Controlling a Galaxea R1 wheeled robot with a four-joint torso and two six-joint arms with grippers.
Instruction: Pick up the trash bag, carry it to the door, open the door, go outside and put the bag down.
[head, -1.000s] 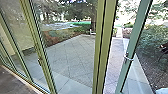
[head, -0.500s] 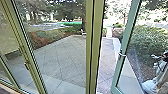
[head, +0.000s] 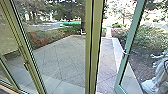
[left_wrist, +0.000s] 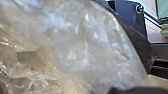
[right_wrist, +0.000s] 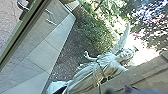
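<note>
Trash bag (left_wrist: 87, 45), translucent and crumpled, is right up by the left wrist. Glass door (head: 129, 37) stands open: paved patio (head: 106, 67) beyond it, winged statue (head: 160, 75) behind its glass. Can't tell whether left gripper or right gripper is open or closed.

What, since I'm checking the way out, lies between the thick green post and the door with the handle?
The head view shows paving with a pale strip between the post and the door, and bushes farther back.

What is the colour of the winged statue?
The statue is whitish grey, seen best in the right wrist view.
</note>
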